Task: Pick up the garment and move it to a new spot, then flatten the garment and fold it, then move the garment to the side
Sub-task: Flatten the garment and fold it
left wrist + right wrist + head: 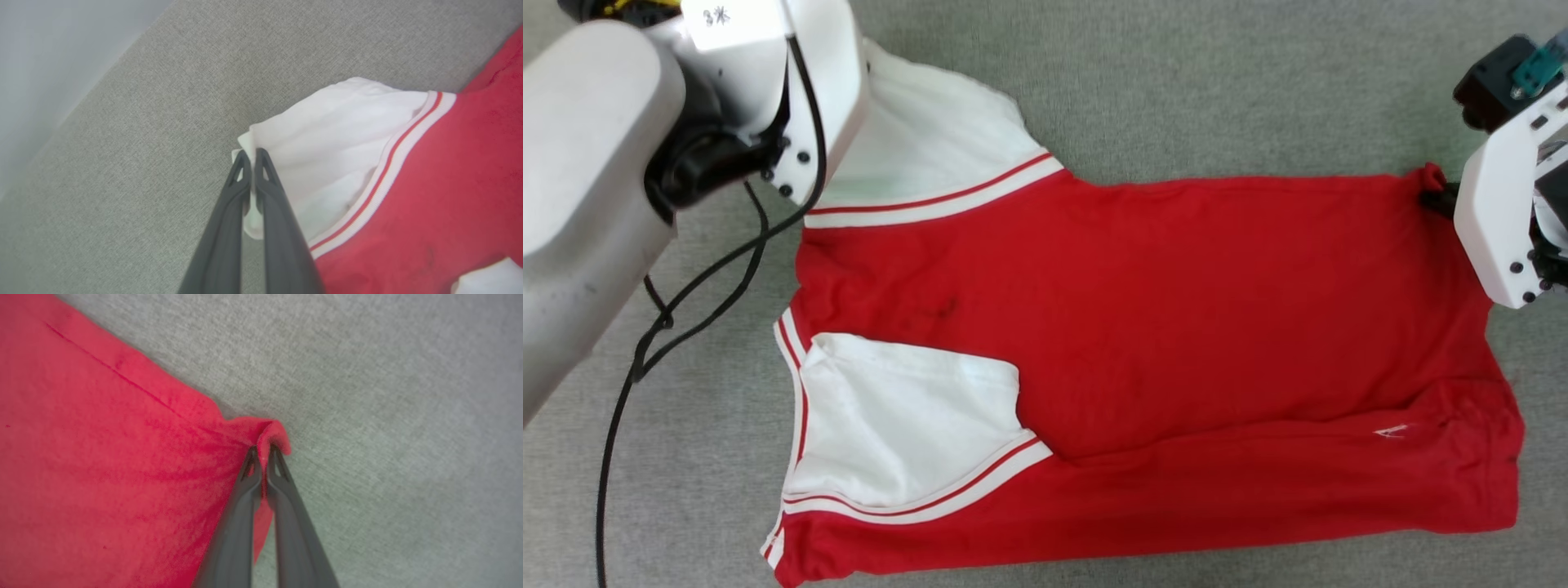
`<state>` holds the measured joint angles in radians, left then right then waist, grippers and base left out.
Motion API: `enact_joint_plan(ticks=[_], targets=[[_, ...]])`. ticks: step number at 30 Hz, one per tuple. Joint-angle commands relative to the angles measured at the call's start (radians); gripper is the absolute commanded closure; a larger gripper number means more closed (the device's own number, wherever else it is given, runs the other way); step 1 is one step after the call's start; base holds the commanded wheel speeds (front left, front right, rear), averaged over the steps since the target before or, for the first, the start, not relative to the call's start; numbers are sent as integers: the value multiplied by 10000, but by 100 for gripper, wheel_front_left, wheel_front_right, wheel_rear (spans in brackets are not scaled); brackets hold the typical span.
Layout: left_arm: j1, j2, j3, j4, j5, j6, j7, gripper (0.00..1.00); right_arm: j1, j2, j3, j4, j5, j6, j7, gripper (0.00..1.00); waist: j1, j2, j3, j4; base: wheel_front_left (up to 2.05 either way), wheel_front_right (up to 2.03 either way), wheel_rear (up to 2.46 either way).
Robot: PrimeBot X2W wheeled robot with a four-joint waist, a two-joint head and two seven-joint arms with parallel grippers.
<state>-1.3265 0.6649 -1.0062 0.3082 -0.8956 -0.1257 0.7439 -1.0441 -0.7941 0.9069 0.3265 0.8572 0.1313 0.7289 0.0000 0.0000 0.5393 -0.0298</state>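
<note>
Grey mat [1176,82] beneath red garment [1176,327]

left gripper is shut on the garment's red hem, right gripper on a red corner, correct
No: the left gripper is shut on the white sleeve of the garment, per the left wrist view. The right gripper does hold a red corner.

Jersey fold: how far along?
Done: the red soft jersey with white sleeves lies spread on the grey fabric surface, near edge apparently folded over. In hand: left gripper pinches the far sleeve, right gripper the far hem corner. Left: finish folding, move it aside.
</note>
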Motion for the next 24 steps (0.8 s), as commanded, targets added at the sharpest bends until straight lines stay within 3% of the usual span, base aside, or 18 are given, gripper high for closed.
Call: enact_joint_plan(ticks=[1, 12, 24], targets=[[225, 107, -80, -66, -20, -20, -179, 100, -2, 46, 154, 179, 85, -13, -305, 100, 0, 0, -368, -12, 0, 0, 0], [1679, 861, -391, -849, -421, -27, -1108, 100, 939, -546, 548, 93, 610, -11, -2530, 100, 0, 0, -2170, 188, 0, 0, 0], [4392, 2092, -837, -2621, -957, 855, -1874, 100, 3322, -844, 597, -471, 946, -10, -3928, 100, 0, 0, -3504, 260, 0, 0, 0]])
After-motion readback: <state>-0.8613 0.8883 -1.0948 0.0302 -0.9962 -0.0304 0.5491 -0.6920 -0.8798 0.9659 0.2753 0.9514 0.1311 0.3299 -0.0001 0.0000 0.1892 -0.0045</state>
